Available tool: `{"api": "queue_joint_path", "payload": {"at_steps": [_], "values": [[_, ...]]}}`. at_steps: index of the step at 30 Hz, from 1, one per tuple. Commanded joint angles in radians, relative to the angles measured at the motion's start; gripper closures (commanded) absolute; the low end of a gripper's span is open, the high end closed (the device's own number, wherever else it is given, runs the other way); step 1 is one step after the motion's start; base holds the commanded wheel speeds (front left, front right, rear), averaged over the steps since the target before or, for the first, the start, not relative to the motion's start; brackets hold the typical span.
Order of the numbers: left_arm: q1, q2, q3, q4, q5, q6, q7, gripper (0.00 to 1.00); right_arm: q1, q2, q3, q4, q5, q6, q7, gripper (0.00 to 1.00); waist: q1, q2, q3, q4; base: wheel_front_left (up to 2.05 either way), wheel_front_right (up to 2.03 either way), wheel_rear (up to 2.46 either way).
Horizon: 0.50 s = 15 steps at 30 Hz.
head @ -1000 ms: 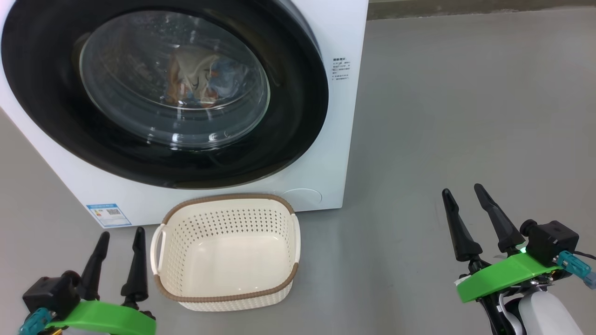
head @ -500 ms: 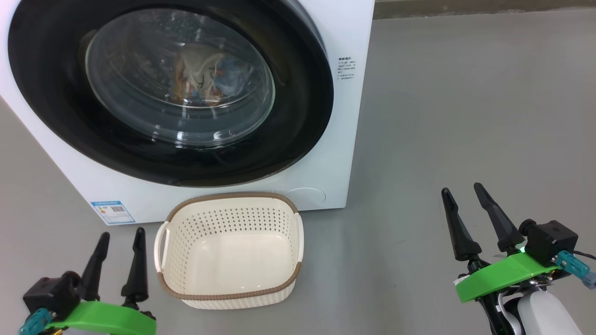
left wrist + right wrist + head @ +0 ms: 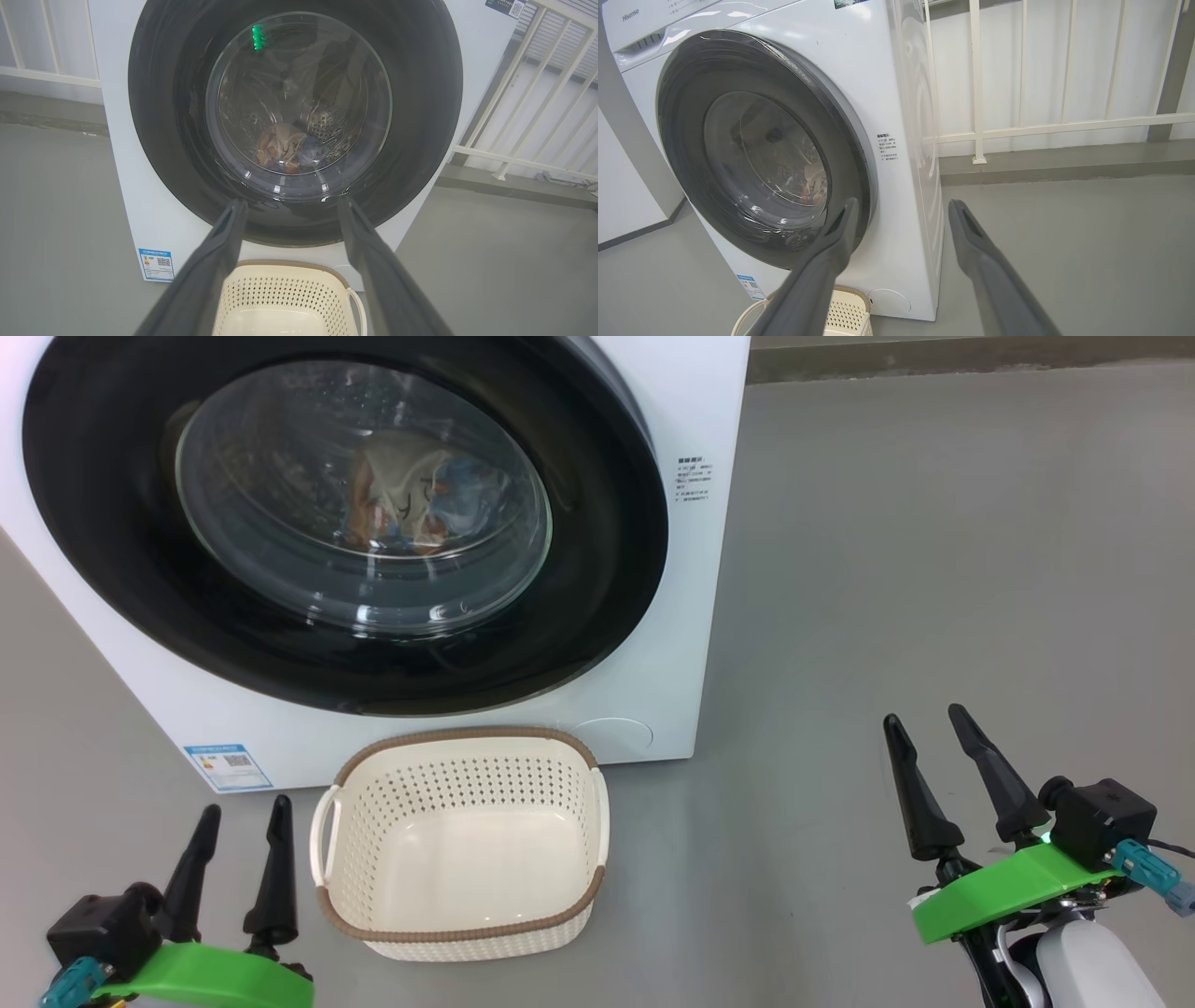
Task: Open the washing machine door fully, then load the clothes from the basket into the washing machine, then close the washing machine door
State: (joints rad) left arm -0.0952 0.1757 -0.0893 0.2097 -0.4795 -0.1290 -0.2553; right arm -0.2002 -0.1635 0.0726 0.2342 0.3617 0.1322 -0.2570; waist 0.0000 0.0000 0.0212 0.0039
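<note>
Closest in, the left gripper (image 3: 243, 808) was parked low, its fingers (image 3: 276, 868) spread wide and released, nothing gripped between them. Same deal for the right gripper (image 3: 924, 716): fingers let go and apart, held over the grey floor (image 3: 934, 569), well apart from everything else.

The basket (image 3: 439, 784) was sat on the floor just to the right of the left fingers, close but not touching, and well to the left of the right ones. In the left wrist view its brown rim was framed between the two fingers.

Just past the basket, ahead of the left fingertips, the washing machine (image 3: 691, 411) was planted, with a little blue label (image 3: 229, 765) stuck at its lower corner right beyond the left fingers. The washing machine door (image 3: 597, 569) was shut flush against the front, straight ahead of the left fingers and off to the left of the right ones. The clothes (image 3: 411, 504) could be made out through the glass bowl, lying low in the drum: cream with dark lettering, some blue, bits of orange.

Furthest back, beyond the right fingers, a white railing (image 3: 1041, 126) was seen.
</note>
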Motion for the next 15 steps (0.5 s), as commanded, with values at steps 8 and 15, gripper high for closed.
{"api": "queue_joint_path", "payload": {"at_steps": [8,15], "values": [[-0.013,0.023,0.037,-0.025,-0.007,-0.002,-0.006,0.0,0.005,-0.006,0.02,-0.023,-0.005,-0.002,-0.005,0.0,0.0,0.0,0.003,0.002,0.0,0.0,0.0],[0.004,-0.006,-0.002,0.01,-0.002,0.0,0.001,1.0,0.002,0.003,0.002,0.015,0.001,0.0,0.0,1.0,0.0,0.0,0.004,0.002,0.0,0.0,0.0]]}}
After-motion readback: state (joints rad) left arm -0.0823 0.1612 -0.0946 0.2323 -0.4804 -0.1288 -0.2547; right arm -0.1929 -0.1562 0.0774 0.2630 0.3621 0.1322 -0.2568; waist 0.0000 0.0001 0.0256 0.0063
